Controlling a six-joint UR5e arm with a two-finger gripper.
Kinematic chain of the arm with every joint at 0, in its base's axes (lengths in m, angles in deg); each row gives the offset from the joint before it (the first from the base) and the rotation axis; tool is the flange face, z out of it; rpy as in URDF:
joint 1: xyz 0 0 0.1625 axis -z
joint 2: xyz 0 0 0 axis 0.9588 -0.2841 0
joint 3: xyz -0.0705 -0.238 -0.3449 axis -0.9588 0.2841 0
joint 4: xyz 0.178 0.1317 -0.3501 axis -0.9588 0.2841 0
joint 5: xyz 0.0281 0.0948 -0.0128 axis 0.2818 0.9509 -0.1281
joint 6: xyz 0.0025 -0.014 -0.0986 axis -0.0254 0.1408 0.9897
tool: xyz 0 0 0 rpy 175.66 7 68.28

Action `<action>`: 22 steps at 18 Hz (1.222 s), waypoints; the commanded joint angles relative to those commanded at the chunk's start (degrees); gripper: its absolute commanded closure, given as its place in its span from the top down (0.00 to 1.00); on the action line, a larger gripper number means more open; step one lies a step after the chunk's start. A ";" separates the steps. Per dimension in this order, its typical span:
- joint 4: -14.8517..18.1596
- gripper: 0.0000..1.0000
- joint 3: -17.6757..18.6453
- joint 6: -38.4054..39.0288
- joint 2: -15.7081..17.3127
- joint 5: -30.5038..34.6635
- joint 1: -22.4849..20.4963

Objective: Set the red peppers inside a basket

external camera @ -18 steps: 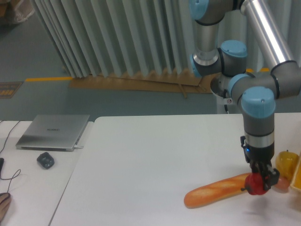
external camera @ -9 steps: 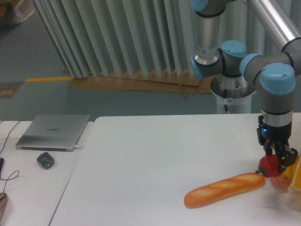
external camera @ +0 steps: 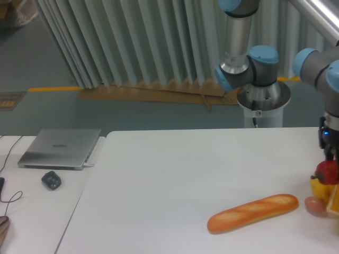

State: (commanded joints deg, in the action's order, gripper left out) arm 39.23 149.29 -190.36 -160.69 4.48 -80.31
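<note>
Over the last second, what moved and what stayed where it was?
The hand, carrying the red pepper, rose higher over the table by the bread loaf and travelled right to the frame edge, above the yellow pepper. Loaf, laptop and mouse stayed put.

One fixed cam — high front, over table [external camera: 175, 174]

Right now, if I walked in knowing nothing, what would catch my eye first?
Probably the long orange-brown bread loaf lying on the white table, right of the middle. Then the grey and blue robot arm rising behind the table, and at the far right edge a red pepper held just above a yellow pepper.
</note>
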 joint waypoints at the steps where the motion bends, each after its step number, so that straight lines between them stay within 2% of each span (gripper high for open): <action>1: 0.00 0.48 0.09 -0.62 0.00 -0.09 -0.53; 5: -0.44 0.48 0.09 -2.20 -0.88 -0.09 -2.37; 9: -1.31 0.48 -0.53 -7.82 -3.77 -0.26 -5.97; 10: -2.45 0.48 -0.53 -9.23 -4.48 -0.35 -6.59; 15: -6.06 0.48 -0.53 -13.81 -7.38 -0.35 -6.86; 20: -7.12 0.49 -0.53 -13.64 -8.35 -0.35 -6.60; 21: -7.12 0.54 -0.53 -13.64 -8.26 -0.35 -6.51; 22: -7.12 0.70 -0.53 -13.55 -8.17 -0.35 -6.34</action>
State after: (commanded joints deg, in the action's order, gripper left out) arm 32.11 148.76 -203.91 -168.87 4.13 -86.65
